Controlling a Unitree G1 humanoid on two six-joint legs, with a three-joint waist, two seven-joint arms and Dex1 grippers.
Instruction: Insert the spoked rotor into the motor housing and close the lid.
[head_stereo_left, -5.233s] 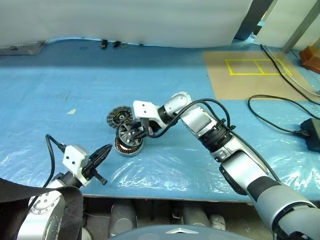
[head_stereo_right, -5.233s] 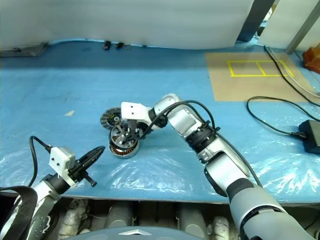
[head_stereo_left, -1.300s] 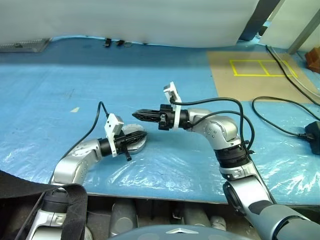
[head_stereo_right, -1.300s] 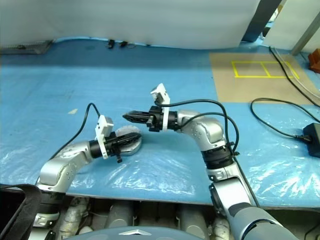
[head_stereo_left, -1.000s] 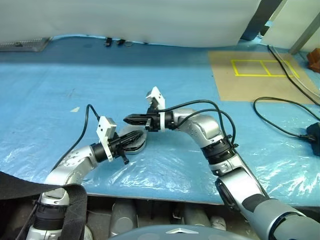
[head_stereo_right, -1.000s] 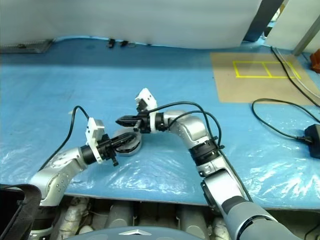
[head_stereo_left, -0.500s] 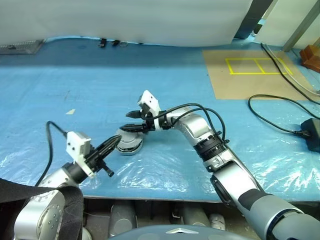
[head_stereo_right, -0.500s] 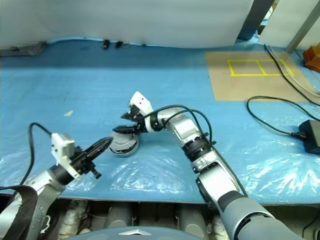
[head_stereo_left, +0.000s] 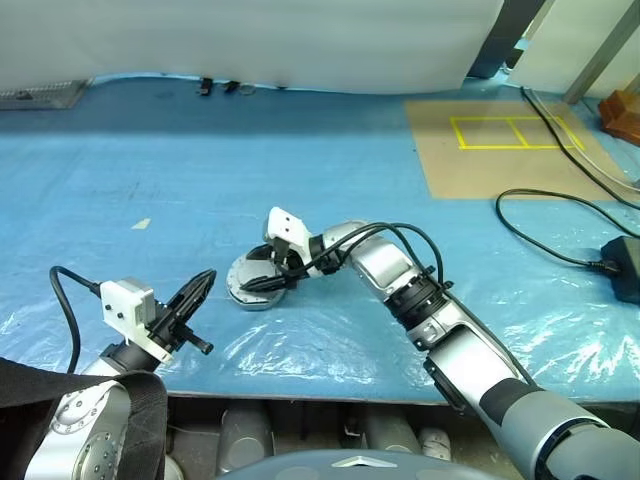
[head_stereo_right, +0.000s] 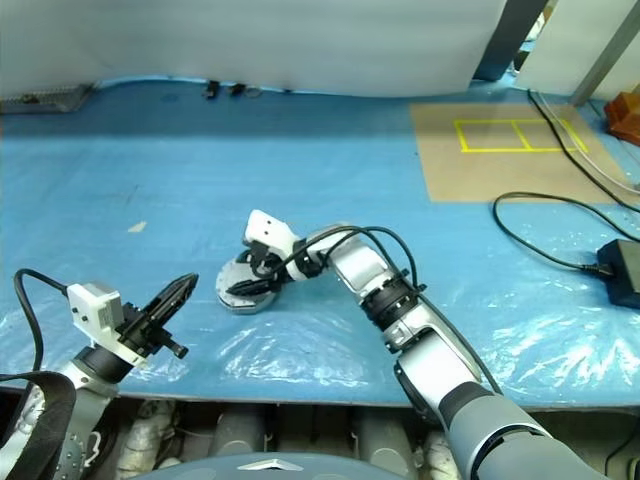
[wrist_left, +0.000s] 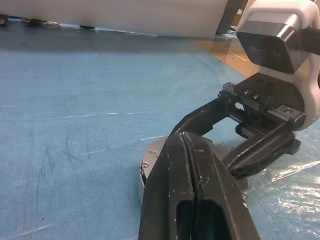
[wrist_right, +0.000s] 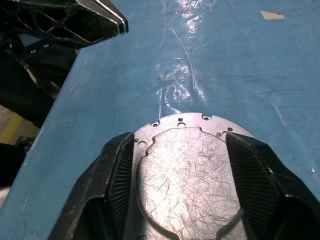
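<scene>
Right gripper (wrist_right: 182, 185) straddling lid (wrist_right: 185, 170), grip not certain; press evenly. Left gripper (head_stereo_left: 195, 290) clenched, empty, near left.

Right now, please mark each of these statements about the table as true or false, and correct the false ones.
1. The right gripper has its jaws on either side of the round silver lid. True.
2. The left gripper is shut. True.
3. The left gripper is touching the lid. False: it is apart from it, nearer the table edge.
4. The yellow rectangle is marked on the blue sheet. False: it is on the brown board.
</scene>
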